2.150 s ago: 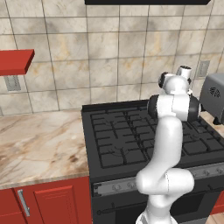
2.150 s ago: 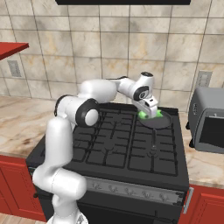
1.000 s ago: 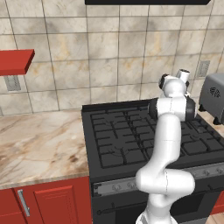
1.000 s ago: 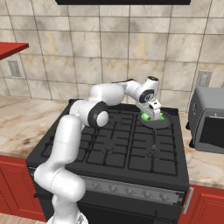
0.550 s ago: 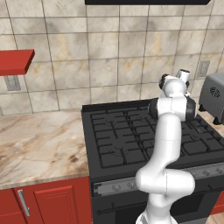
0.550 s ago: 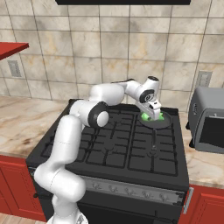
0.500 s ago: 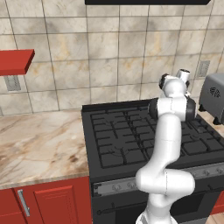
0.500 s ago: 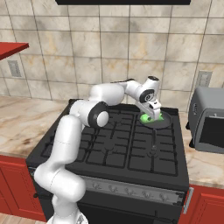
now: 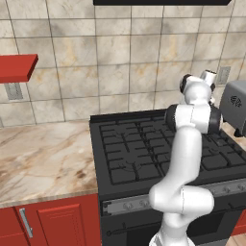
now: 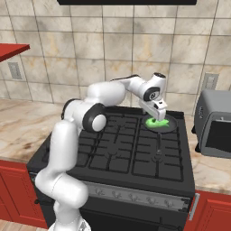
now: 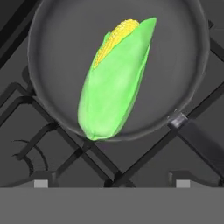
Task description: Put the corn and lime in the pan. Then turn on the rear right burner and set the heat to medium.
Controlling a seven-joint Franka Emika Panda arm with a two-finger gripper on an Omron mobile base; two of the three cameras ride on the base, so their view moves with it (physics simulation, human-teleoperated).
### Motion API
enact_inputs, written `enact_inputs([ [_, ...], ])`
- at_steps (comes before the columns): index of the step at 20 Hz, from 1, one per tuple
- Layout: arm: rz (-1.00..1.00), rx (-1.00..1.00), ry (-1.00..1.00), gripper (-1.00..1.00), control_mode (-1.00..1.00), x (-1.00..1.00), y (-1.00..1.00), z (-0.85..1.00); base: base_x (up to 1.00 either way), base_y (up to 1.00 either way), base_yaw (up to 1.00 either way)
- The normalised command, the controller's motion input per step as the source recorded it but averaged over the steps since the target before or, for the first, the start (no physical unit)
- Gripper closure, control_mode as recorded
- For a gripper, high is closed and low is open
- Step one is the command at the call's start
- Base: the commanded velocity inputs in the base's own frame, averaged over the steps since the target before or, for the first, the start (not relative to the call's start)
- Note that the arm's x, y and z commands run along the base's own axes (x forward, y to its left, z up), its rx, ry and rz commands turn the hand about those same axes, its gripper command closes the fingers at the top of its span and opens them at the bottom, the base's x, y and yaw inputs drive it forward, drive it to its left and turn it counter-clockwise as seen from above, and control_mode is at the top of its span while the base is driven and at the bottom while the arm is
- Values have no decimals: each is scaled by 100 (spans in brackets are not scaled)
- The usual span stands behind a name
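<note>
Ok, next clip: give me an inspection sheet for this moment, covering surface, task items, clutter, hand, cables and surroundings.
Surface: black stove top, grates bare apart from the pan.
Job's things: corn lies inside the pan on a rear right grate; lime nothing seen.
Clutter: nothing seen on the stove.
Hand: hand just above the pan, open, holding nothing.
Cables: nothing seen.
Surroundings: toaster oven on the right counter; marble counter to the left; tiled wall behind.
</note>
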Motion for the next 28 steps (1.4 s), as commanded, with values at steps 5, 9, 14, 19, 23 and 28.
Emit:
enact_inputs([
  [5,0,0,-5,-100,-100,-100,24,32,0,0,0],
  [9,5,0,-2,-100,-100,-100,20,24,0,0,0],
  [14,12,0,0,-100,-100,-100,16,3,0,0,0],
  [19,12,0,-7,-100,-100,-100,2,0,0,0,0],
  [23,18,0,-11,-100,-100,-100,0,0,0,0,0],
  [28,21,-1,-5,-100,-100,-100,-18,7,0,0,0],
])
